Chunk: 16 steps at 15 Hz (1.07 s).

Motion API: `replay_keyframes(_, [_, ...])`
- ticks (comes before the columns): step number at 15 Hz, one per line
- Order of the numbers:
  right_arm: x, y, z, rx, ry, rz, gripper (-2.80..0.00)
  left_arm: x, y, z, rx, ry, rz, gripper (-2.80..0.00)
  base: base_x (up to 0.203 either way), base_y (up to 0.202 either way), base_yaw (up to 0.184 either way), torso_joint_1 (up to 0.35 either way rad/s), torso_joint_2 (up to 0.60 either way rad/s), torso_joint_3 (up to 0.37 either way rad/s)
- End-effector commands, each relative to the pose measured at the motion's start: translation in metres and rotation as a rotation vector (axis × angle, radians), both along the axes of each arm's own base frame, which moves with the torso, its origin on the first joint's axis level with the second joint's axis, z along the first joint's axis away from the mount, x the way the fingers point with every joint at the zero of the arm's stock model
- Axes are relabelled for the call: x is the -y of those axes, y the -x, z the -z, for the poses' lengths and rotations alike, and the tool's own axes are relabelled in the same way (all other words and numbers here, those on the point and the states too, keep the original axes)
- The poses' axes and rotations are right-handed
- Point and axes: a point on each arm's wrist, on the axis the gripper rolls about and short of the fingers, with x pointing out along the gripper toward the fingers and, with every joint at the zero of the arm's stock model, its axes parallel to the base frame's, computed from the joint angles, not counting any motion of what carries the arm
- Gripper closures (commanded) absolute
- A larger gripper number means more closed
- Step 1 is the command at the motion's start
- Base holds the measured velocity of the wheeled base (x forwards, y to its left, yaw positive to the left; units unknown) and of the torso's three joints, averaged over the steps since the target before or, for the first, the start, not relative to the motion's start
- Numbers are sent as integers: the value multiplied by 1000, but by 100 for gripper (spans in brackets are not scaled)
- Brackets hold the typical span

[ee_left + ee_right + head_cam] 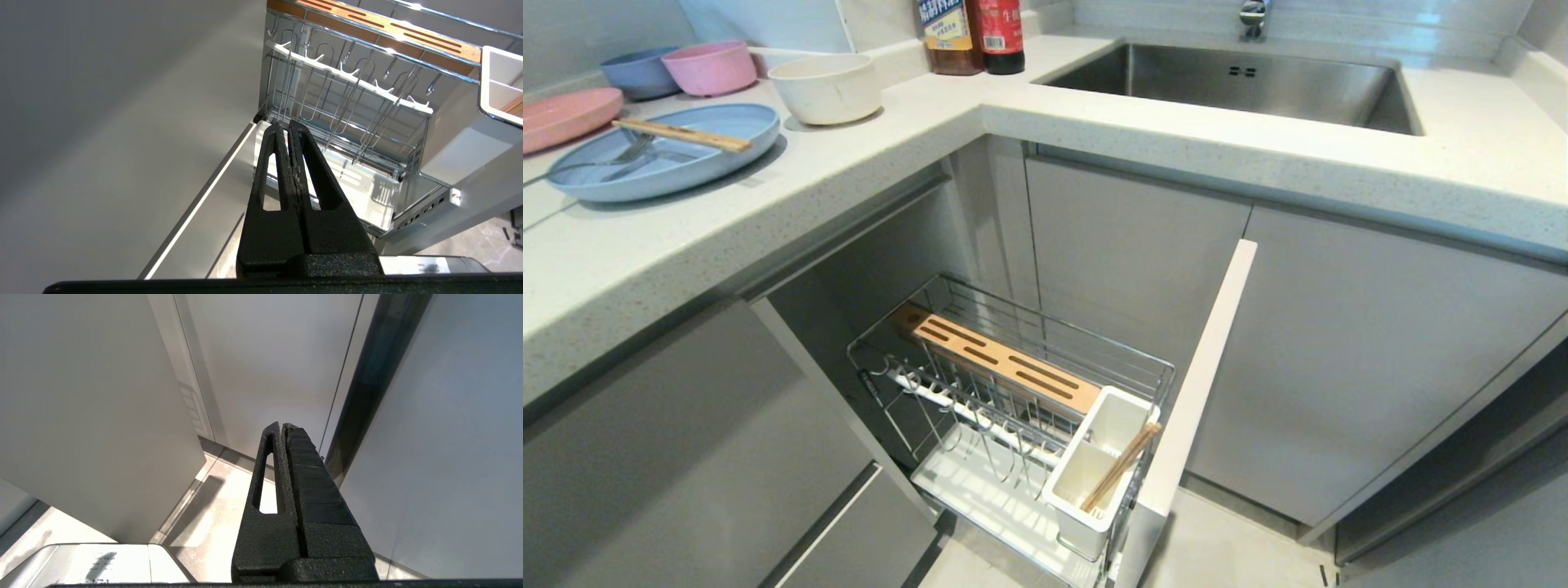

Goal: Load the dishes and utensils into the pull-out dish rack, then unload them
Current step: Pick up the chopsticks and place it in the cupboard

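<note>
The pull-out dish rack (931,347) stands drawn out below the counter, its chrome wires bare. Its white utensil holder (1094,474) holds a pair of chopsticks (1121,465). On the counter at the left lies a light-blue plate (698,163) with another pair of chopsticks (682,135) and a fork (633,151) on it. An off-white bowl (827,88) stands behind the plate. Neither arm shows in the head view. My left gripper (284,124) is shut and empty, low beside the rack (347,102). My right gripper (282,425) is shut and empty, facing grey cabinet fronts.
A pink plate (564,114), a pink bowl (711,67) and a blue bowl (641,72) sit at the counter's far left. Two bottles (970,33) stand by the steel sink (1241,82). The rack's pale front panel (1201,376) juts out toward me.
</note>
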Motion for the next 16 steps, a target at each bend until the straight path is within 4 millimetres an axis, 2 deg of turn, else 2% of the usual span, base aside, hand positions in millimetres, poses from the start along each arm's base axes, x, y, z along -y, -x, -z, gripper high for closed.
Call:
replay_keyframes(1, [0,0,0,-3,0,0,0,0,0,0,0,-7,6,0,0,0,0,0,0,0])
replay_keyframes(2, [0,0,0,-2,0,0,0,0,0,-2,8,-18,13,0,0,0,0,0,0,0])
replay_keyframes(3, [0,0,0,-2,0,0,0,1,4,-15,62,-21,34,0,0,0,0,0,0,0])
replay_keyframes(5, [0,0,0,-3,0,0,0,3,23,-58,220,-18,106,0,0,0,0,0,0,0])
replay_keyframes(9, [0,0,0,-2,0,0,0,6,84,-149,419,-55,255,0,0,0,0,0,0,0])
replay_keyframes(10, [0,0,0,-2,0,0,0,8,94,-172,439,-66,285,0,0,0,0,0,0,0])
replay_keyframes(11, [0,0,0,-2,0,0,0,10,97,-199,442,-77,305,0,0,0,0,0,0,0])
replay_keyframes(13, [0,0,0,-2,0,0,0,17,86,-247,430,-92,295,0,0,0,0,0,0,0])
replay_keyframes(16, [0,0,0,-2,0,0,0,23,52,-311,460,-79,228,0,0,0,0,0,0,0])
